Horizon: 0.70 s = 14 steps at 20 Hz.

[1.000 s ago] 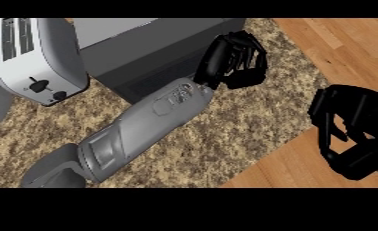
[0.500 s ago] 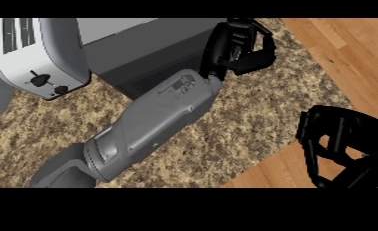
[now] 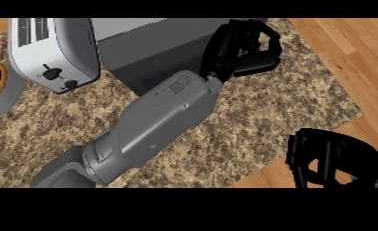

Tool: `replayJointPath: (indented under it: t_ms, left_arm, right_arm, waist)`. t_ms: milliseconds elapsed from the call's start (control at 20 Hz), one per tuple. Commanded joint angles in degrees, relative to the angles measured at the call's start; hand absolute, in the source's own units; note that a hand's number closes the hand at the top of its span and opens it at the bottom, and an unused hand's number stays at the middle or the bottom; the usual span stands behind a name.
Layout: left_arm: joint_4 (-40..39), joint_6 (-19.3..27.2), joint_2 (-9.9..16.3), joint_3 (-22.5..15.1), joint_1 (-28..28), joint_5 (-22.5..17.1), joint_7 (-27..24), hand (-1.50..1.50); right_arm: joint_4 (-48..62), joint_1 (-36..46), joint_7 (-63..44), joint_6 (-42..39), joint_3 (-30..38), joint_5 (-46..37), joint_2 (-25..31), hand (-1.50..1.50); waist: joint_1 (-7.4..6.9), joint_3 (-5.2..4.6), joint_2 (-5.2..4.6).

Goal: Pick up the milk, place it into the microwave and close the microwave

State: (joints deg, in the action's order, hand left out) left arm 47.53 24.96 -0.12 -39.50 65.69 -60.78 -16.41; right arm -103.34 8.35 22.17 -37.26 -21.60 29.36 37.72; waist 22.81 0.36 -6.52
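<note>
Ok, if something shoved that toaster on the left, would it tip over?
It would probably slide rather than tip: the toaster looks broad and boxy and sits flat on the counter. Its smooth, metal-looking shell suggests it is rigid and slippery to grasp.

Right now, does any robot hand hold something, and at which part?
No held object shows. The left robot hand is curled beside the microwave; the right robot hand is curled at the lower right. No milk is visible.
</note>
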Motion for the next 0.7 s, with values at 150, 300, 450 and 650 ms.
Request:
replayJointPath:
  t_ms: [150,300,450,650]
  left_arm:
    - [-7.95,-3.53,0.52,3.99,-8.4,-5.65,-2.18,1.5]
    - [-8.62,-6.59,1.34,3.32,-8.84,-6.74,-2.71,1.5]
    - [-9.36,-9.2,2.54,2.8,-9.13,-7.65,-3.06,1.5]
    - [-10.38,-12.08,2.34,1.7,-9.24,-8.62,-3.46,1.5]
  right_arm:
    - [-3.99,-4.17,0.24,2.0,-2.19,-0.61,-1.77,1.5]
    - [-5.26,-5.09,-0.02,3.36,-2.69,-1.31,-2.44,1.5]
    - [-6.76,-6.92,0.11,4.98,-3.49,-2.2,-3.47,1.5]
    - [-9.67,-8.57,-0.63,6.28,-5.1,-3.78,-3.89,1.5]
  waist:
    - [-3.15,-0.6,-0.73]
    - [-4.51,-0.62,-0.86]
    - [-5.07,-0.55,-0.68]
    - [-5.52,-0.57,-0.23]
